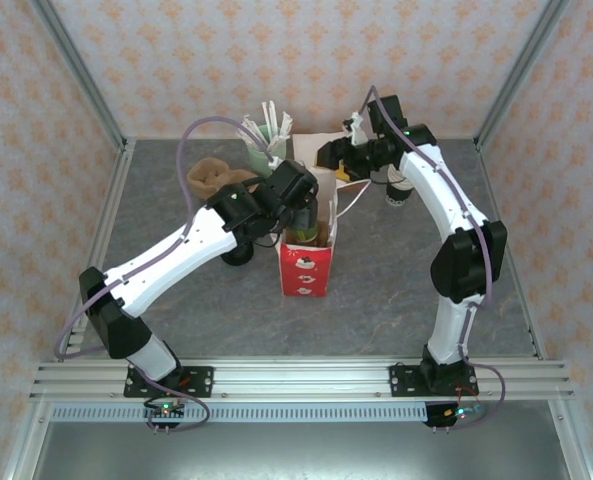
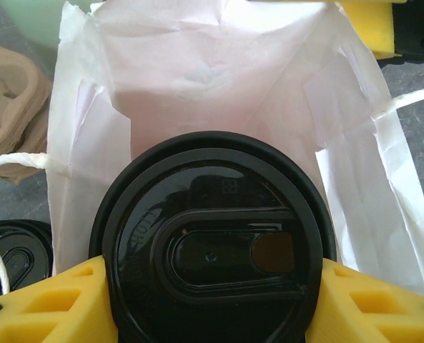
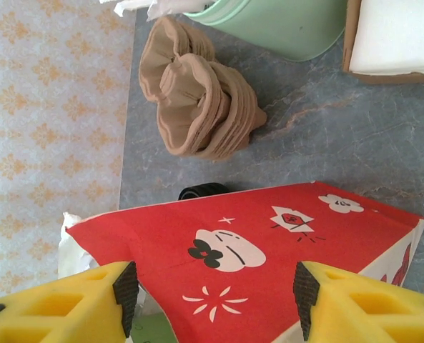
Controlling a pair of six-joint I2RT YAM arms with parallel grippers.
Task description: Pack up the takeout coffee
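Note:
The takeout coffee point(image 2: 212, 243) shows its round black lid from above, pinched between the yellow fingers point(image 2: 61, 304) of my left gripper point(image 2: 212, 286), which is shut on the cup. It hangs at the open mouth of the red-and-white paper bag point(image 2: 197, 86), whose white inside lies just beyond. From the top, my left gripper point(image 1: 306, 205) holds the coffee point(image 1: 303, 224) over the upright bag point(image 1: 306, 268). My right gripper point(image 1: 338, 158) is at the bag's far upper edge. In the right wrist view it point(image 3: 215, 286) stands open, with the bag's red printed side point(image 3: 269, 236) beyond the fingers.
A pile of brown pulp cup carriers point(image 1: 214, 178) lies left of the bag, with a mint-green tub of straws point(image 1: 266, 140) behind it. A low pile of black lids point(image 2: 11, 250) sits by the bag's left side. A cardboard box of napkins point(image 3: 397, 36) and cups point(image 1: 398, 190) stand at the back right.

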